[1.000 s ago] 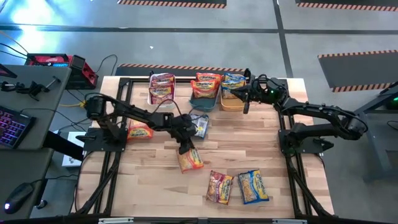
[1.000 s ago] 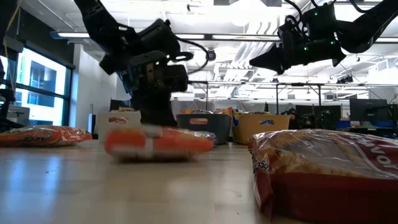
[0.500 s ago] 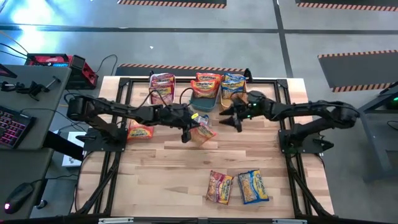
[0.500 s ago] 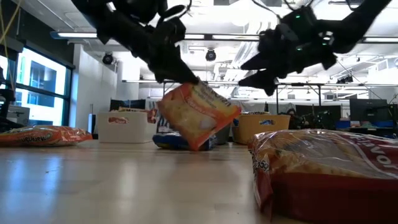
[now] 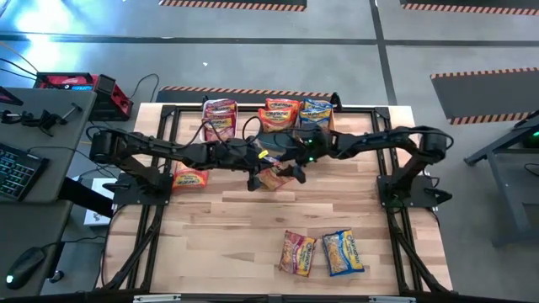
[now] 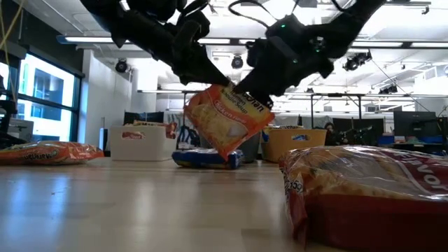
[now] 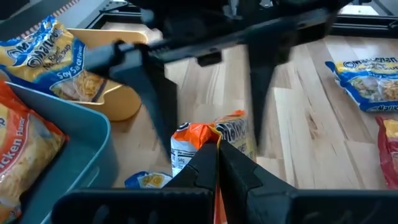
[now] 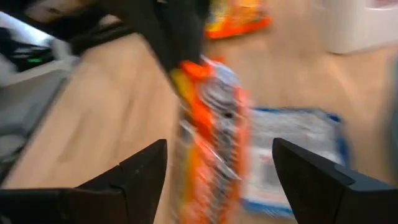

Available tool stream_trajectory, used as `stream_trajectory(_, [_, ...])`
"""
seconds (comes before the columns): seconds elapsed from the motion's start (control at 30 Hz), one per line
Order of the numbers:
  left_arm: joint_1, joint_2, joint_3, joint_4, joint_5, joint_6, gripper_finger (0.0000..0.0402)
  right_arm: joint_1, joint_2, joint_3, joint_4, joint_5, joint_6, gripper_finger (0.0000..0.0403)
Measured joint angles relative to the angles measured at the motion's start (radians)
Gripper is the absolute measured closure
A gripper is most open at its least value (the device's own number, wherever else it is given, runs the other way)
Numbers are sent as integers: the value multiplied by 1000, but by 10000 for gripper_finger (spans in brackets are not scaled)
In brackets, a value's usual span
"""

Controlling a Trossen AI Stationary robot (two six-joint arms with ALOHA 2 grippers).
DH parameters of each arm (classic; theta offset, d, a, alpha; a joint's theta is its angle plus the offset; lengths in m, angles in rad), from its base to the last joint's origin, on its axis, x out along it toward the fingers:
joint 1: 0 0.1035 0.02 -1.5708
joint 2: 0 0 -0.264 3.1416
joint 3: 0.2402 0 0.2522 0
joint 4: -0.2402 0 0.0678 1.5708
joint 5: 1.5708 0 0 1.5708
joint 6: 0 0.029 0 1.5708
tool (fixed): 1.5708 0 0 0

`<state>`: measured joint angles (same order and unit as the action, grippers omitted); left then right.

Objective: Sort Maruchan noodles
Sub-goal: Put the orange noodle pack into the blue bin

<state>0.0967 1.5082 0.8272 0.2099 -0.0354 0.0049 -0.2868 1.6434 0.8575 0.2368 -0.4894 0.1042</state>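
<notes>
Now left gripper [image 6: 210, 80] holds orange packet [image 6: 227, 122]; right gripper [image 8: 217, 177] straddles it.

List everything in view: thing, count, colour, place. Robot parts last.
Held orange noodle packet: one, orange, in the air over the table's middle, clamped by the left gripper.
Blue packet on the table: one, blue and yellow, lying under the held packet.
Orange packet at the left: one, lying near the left arm's base.
Front packets: two, a red one and a blue-and-yellow one, side by side near the front edge.
Bins: three at the far edge, white holding pink-red packets, teal holding orange, orange bin holding blue-and-yellow.
Table: one, light wood.
Left gripper: shut on the held packet.
Right gripper: open, fingers either side of the same packet.
</notes>
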Motion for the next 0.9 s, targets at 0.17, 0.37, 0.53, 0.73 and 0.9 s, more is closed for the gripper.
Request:
stream_trajectory(0.17, [1, 0, 0, 8, 0, 0, 401, 2, 55, 65, -55, -33, 27, 141])
stream_trajectory(0.37, [8, 0, 0, 33, -3, -18, 401, 1, 65, 72, -74, 45, 30, 194])
stream_trajectory(0.53, [21, 0, -12, 88, -17, -19, 401, 2, 65, 72, -68, 43, 27, 254])
stream_trajectory(0.73, [46, 0, -80, 230, -25, -103, 399, 1, 63, 72, -58, 45, 17, 308])
stream_trajectory(0.9, [53, -11, -125, 270, -33, -108, 369, -28, 33, 96, -144, 50, -24, 313])
